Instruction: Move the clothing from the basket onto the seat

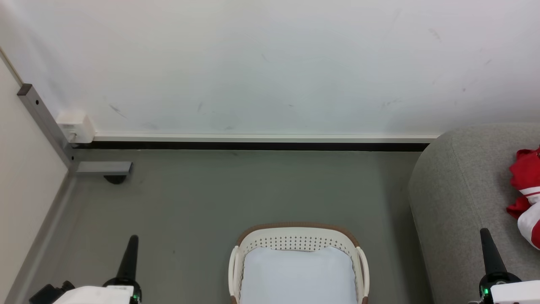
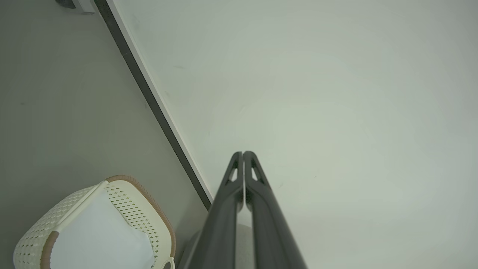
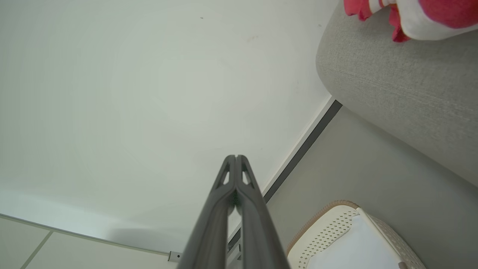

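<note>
The cream perforated basket point(image 1: 298, 240) with a brown rim stands on the floor at the bottom centre, holding just its pale white liner pad point(image 1: 298, 276). Red-and-white clothing point(image 1: 527, 192) lies bunched on the grey sofa seat point(image 1: 457, 198) at the right edge. My left gripper point(image 1: 131, 241) is shut and empty at the lower left, apart from the basket. My right gripper point(image 1: 485, 234) is shut and empty at the lower right, in front of the sofa. The wrist views show the basket point(image 2: 130, 209) point(image 3: 328, 231), the clothing point(image 3: 410, 15), the sofa point(image 3: 396, 86) and each gripper's tips pressed together point(image 2: 243, 154) point(image 3: 236, 157).
A white wall with a dark baseboard point(image 1: 253, 146) runs behind the basket. A grey metal post and bracket point(image 1: 63, 139) with a white box point(image 1: 76, 126) stand at the left corner. Grey floor point(image 1: 253, 190) lies between the basket and the wall.
</note>
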Controlling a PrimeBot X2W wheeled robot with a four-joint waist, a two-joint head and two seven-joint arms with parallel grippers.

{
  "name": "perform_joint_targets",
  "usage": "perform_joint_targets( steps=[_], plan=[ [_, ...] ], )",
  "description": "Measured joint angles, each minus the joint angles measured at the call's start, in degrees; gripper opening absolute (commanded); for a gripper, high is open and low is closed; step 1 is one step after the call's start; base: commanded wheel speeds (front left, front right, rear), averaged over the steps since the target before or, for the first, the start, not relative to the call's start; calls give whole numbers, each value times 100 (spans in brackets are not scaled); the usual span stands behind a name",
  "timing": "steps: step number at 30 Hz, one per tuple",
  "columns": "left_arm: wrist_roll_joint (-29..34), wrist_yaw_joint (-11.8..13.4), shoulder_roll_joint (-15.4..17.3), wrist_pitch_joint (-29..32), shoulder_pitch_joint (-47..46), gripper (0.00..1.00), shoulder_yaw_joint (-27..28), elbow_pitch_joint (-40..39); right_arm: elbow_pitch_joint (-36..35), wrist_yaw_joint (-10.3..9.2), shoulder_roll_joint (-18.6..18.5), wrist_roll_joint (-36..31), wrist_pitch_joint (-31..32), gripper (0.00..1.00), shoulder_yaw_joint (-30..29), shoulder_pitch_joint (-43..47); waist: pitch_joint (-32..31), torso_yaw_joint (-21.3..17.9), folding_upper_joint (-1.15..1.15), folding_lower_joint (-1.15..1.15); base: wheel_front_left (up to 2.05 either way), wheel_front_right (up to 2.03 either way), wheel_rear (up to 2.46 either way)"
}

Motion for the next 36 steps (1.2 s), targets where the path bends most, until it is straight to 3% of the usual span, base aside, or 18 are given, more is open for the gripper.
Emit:
perform_joint_targets(
  steps=[36],
  plan=[
    [-1507,0,-2,437,-32,0,85,-172,1,0,82,1486,427,0,-167,-100,51,90,0,0,0,0,0]
  ],
)
